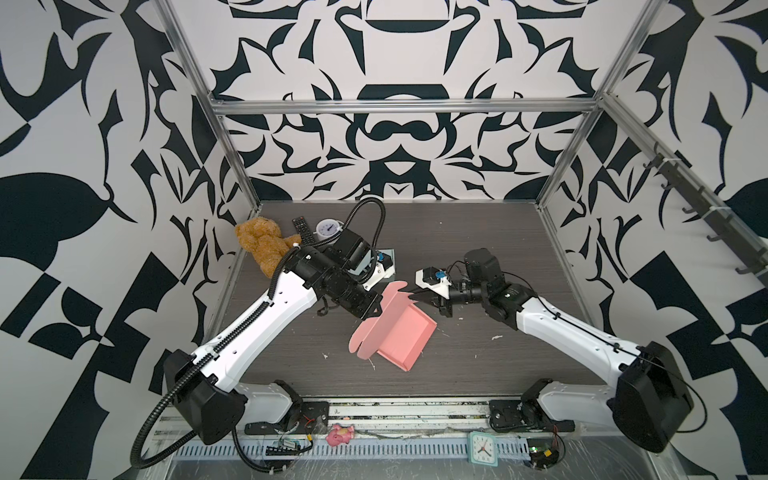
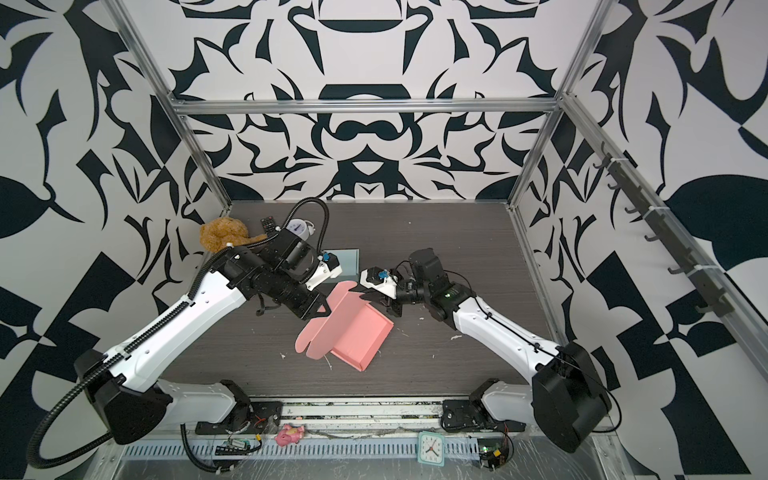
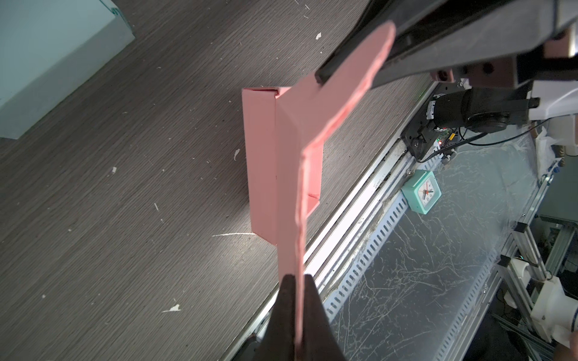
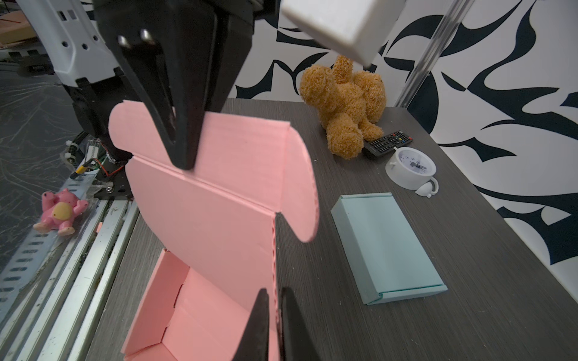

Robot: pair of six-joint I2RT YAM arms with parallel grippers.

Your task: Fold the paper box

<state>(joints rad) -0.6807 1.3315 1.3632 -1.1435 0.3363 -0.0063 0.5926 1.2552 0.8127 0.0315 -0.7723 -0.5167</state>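
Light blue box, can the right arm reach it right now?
Probably not yet: the right gripper is clamped on the pink paper box lid; and the way toward the light blue box looks partly blocked by the left arm.

both top views: high, far, facing down | wrists: close, sharing paper box (image 3: 259,162) (image 4: 200,218)

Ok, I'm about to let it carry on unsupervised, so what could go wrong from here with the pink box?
Both the left hand and the right hand pinch the thin lid; uneven pulling could crease or tear it. The base sits unheld on the table, so it might slide toward the front edge. The rounded side flap sticks out and could snag outside the base when closing.
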